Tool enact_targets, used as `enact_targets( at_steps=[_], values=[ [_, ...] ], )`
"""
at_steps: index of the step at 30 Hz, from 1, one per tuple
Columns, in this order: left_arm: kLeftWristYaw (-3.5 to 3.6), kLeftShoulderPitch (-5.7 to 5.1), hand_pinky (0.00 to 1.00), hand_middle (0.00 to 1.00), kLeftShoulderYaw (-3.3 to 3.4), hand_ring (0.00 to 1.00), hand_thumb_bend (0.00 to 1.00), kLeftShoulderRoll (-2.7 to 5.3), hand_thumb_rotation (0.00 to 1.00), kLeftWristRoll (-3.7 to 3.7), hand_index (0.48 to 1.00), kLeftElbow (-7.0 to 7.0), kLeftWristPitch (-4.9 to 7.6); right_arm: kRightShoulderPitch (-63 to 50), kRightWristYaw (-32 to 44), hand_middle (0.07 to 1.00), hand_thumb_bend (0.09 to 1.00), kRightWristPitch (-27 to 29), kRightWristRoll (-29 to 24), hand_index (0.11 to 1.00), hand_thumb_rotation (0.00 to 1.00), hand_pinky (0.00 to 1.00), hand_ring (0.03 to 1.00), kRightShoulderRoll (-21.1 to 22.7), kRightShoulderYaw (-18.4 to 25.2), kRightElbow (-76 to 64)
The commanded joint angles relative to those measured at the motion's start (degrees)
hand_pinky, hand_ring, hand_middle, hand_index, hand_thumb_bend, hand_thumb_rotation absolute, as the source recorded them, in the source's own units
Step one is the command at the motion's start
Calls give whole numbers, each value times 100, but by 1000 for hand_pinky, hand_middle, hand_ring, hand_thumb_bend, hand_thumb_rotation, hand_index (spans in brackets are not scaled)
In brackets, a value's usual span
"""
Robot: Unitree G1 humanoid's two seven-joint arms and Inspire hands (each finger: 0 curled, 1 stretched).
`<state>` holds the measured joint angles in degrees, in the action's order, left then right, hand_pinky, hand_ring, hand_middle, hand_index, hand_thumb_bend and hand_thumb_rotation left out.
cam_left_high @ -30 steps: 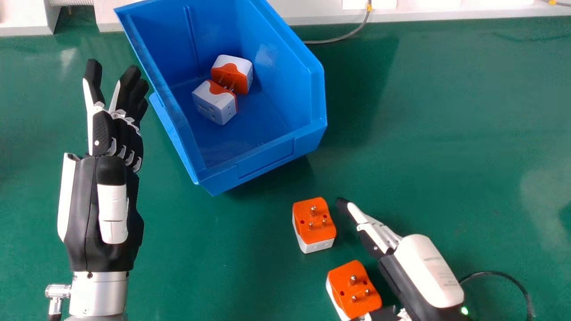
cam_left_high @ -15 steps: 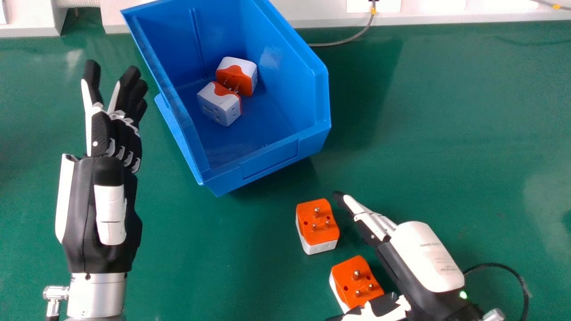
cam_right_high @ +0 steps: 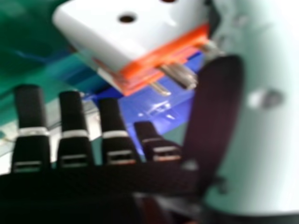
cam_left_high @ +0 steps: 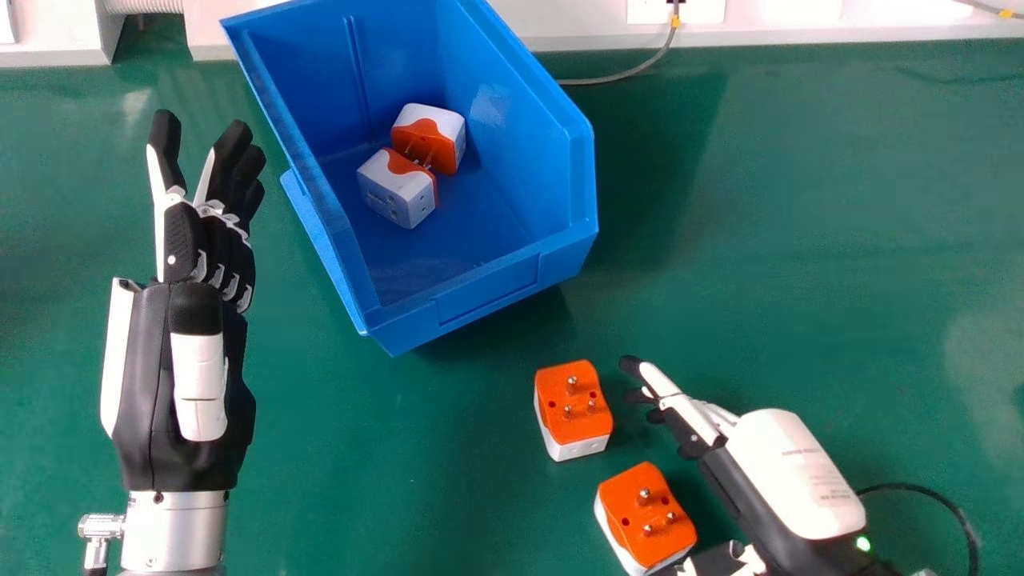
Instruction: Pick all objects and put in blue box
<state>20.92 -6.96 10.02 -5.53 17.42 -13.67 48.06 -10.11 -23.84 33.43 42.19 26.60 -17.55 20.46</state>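
Observation:
Two orange and white plug adapters lie pins up on the green table: the farther adapter point(cam_left_high: 573, 405) and the nearer adapter point(cam_left_high: 646, 512). My right hand point(cam_left_high: 788, 472) is open just right of both, its fingertips a short gap from the farther one and its thumb beside the nearer one's lower edge. In the right hand view an adapter point(cam_right_high: 126, 32) shows close by, between the straight fingers and thumb of my right hand point(cam_right_high: 212, 112). The blue box point(cam_left_high: 488, 290) holds two more adapters, a white-faced one point(cam_left_high: 396, 192) and another point(cam_left_high: 432, 132). My left hand point(cam_left_high: 200, 344) is open, left of the box.
The green table point(cam_left_high: 800, 240) stretches to a white ledge point(cam_left_high: 760, 28) at the back, where a grey cable point(cam_left_high: 616, 78) hangs down behind the box. A dark cable point(cam_left_high: 936, 498) curves out beside my right forearm.
My right hand first shifted slightly up in the head view, then moved back right and down, away from the farther adapter. The whole scene has shifted slightly right. The left hand kept its pose.

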Motion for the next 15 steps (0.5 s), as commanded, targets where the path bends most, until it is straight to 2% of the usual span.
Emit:
enact_targets(
  at_steps=[1,3,4,6,7,8,9,15],
  values=[
    [11,54,988,968,19,963,844,-55,966,2,964,72,36,-106,-43,732,943,-5,-136,832,98,493,644,8,67,251],
    [14,54,988,968,21,964,844,-60,966,3,964,77,33,-47,-234,704,920,157,-174,798,78,476,609,-23,61,381],
    [20,59,988,968,23,964,844,-60,966,5,964,57,44,-20,-366,660,849,272,-179,763,62,459,575,-36,62,458],
    [30,66,988,968,27,964,844,-61,966,11,964,31,56,17,-545,660,849,429,-175,763,62,459,575,-54,65,564],
    [34,71,988,968,29,965,844,-63,966,15,964,22,58,32,-612,626,781,479,-173,720,50,442,535,-68,66,601],
    [36,74,988,968,30,965,844,-63,966,15,964,19,58,40,-656,626,781,506,-174,720,50,442,535,-79,68,623],
    [34,76,989,968,32,965,844,-63,966,11,964,17,58,47,-688,598,727,533,-177,685,40,429,503,-87,71,643],
    [36,97,990,968,35,966,839,-64,967,2,964,-20,73,94,-758,544,622,659,-214,615,20,402,441,-92,65,755]
  ],
)
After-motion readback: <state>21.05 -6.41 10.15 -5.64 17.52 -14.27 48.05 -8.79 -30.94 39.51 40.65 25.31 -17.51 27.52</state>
